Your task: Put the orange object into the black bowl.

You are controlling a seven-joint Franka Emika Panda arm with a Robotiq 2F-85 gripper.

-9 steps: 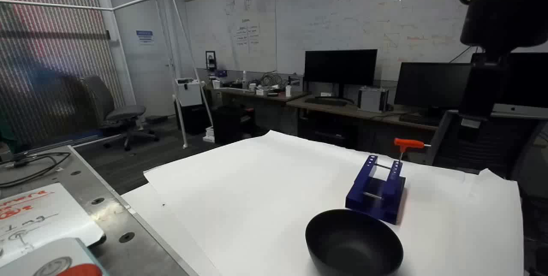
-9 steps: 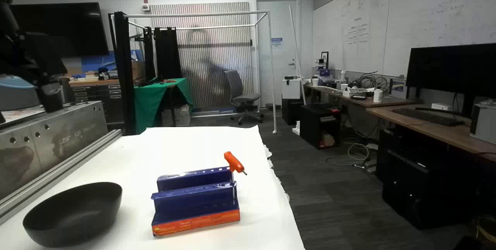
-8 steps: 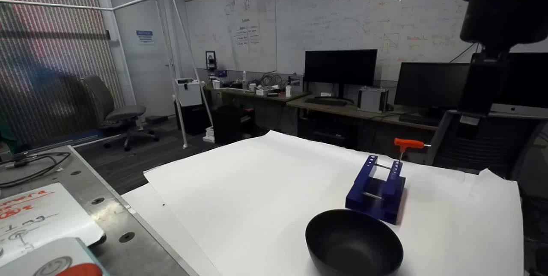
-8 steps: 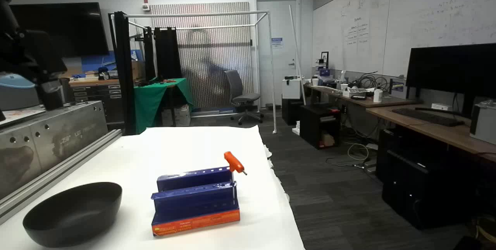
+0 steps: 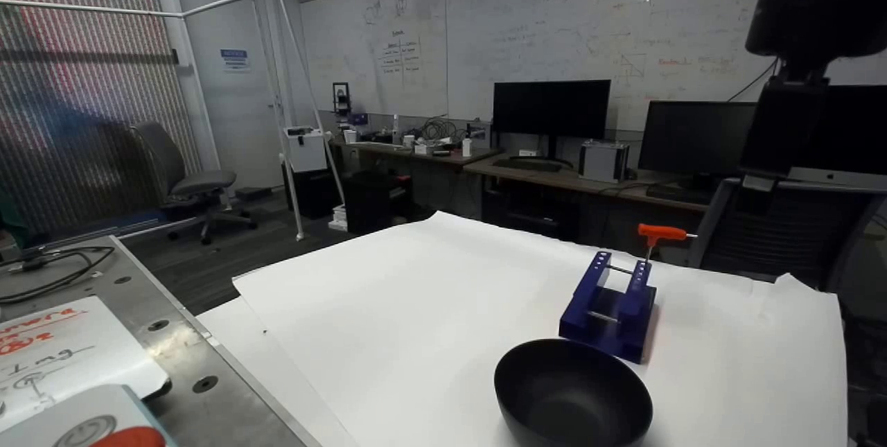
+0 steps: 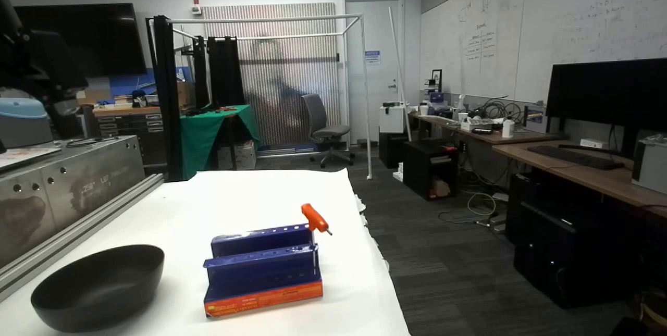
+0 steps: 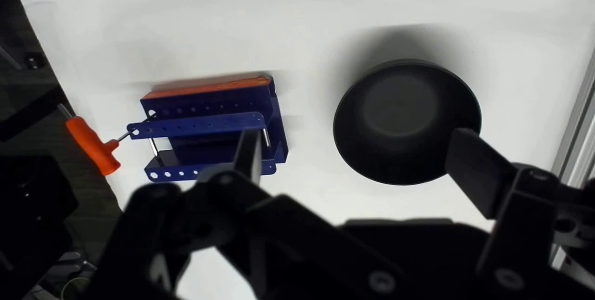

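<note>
The pincer [image 7: 359, 146] has crept up a little in the last half second, you can catch it in both exterior views. It's spread wide and there's nothing in its grip. Nearest thing underneath, a bit off to one side of it, is the black bowl [image 7: 399, 104], upright, nothing in it that I can see, same spot as before. Over on the pincer's opposite side, also well below, there's the blue rack [image 7: 200, 125], sitting apart from the bowl. Farthest out, past the rack on that same side, is the orange object [image 7: 92, 146], some kind of T-handle tool. Its chunky handle is up above the end of the rack farthest from the pincer, and the thin stem looks like it drops through an end hole. Neither of those has budged.

For the task that means no grasp yet, imo, just a bit more height. That should help with clearing the handle, but the pincer would need to go sideways over the rack and then come down around the handle. After that I'd lift straight up before heading for the bowl, cause a tilted stem could snag and drag the rack along.
</note>
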